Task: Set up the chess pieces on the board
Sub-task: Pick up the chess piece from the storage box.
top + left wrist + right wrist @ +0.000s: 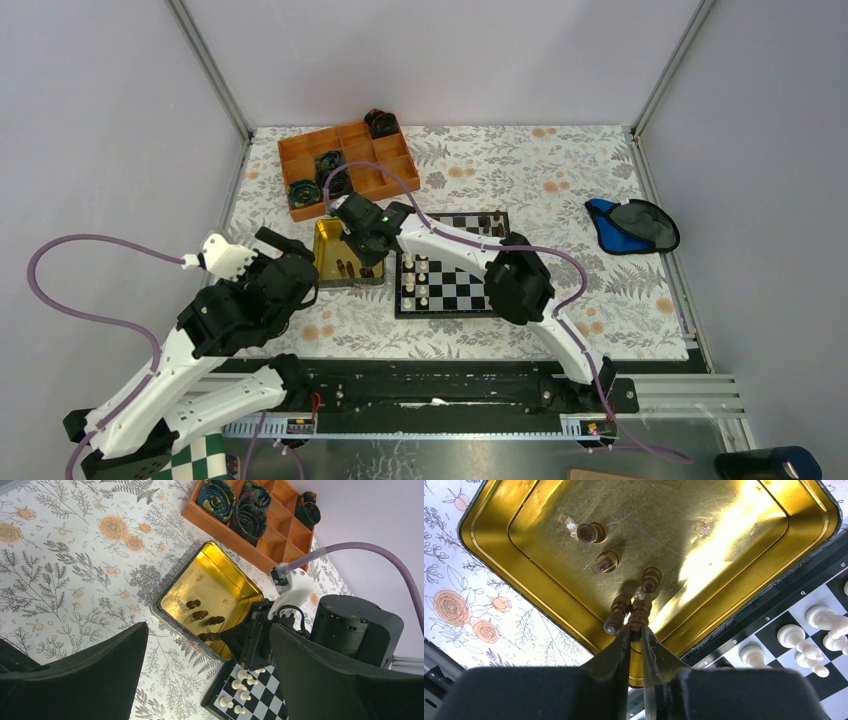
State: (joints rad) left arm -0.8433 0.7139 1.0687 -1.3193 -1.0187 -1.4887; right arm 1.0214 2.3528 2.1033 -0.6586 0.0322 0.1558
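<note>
Overhead view of a flower-patterned surface (560, 180) with a small black-and-white board (470, 290) near the middle. The job is partly done. A cluster of white pieces (415, 280) stands on the squares along the board's left side, and a few small dark shapes sit at its far edge, too small to identify. Most of the other squares are bare.

A shallow gold tin (328, 245) lies just beside the board's left edge. It holds five dark brown pieces (591, 532), all standing upright, so at least these are yet to be placed.

The right gripper (636, 630) reaches down into the tin, its two fingers drawn nearly together and pinching the end of one dark piece (639, 617), which touches a neighbouring piece. That piece is not yet lifted, as far as can be judged.

The left gripper (208, 645) hangs above the surface to the left of the tin, fingers spread wide, holding nothing.

At the far left, an orange wooden tray (390, 175) with compartments holds several black coiled objects (328, 162).
</note>
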